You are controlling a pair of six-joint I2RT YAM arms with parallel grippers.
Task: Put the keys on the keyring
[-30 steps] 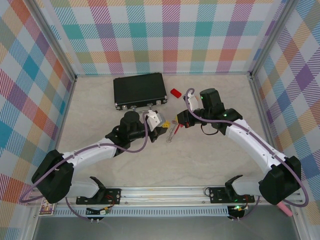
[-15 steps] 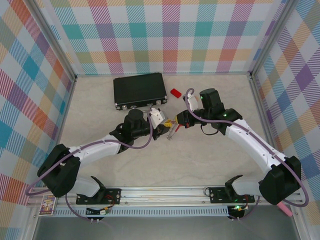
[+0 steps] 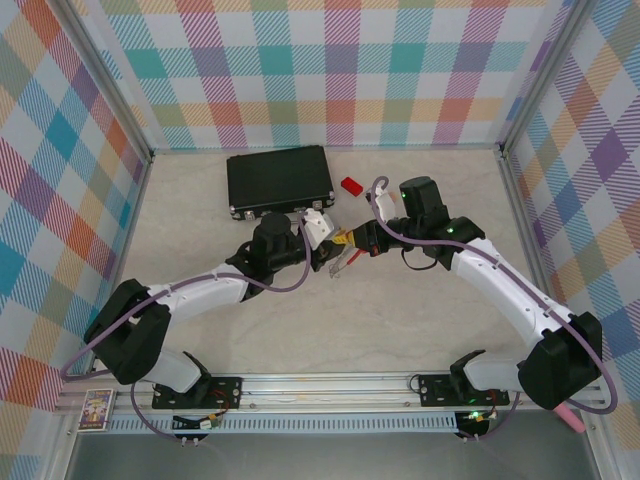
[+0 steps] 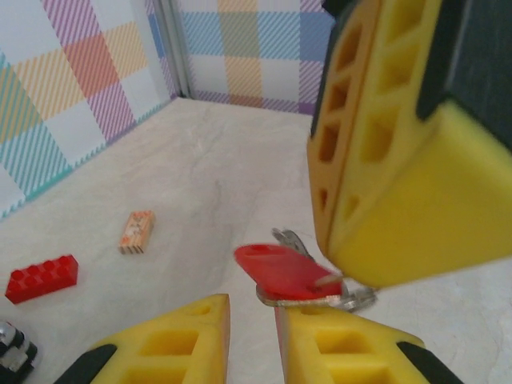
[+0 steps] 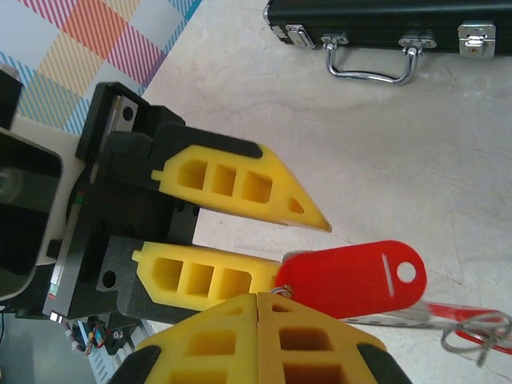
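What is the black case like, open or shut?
Shut. The black case lies flat, lid down; its silver latches look fastened along the front edge.

Bright, even light with faint shadows; overhead view sharp, wrist close-ups blurred nearest the lens.

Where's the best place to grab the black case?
Probably its silver handle: it sticks out from the black case's front edge, leaving a gap behind the bar. Come down from above and pinch the bar through that gap.
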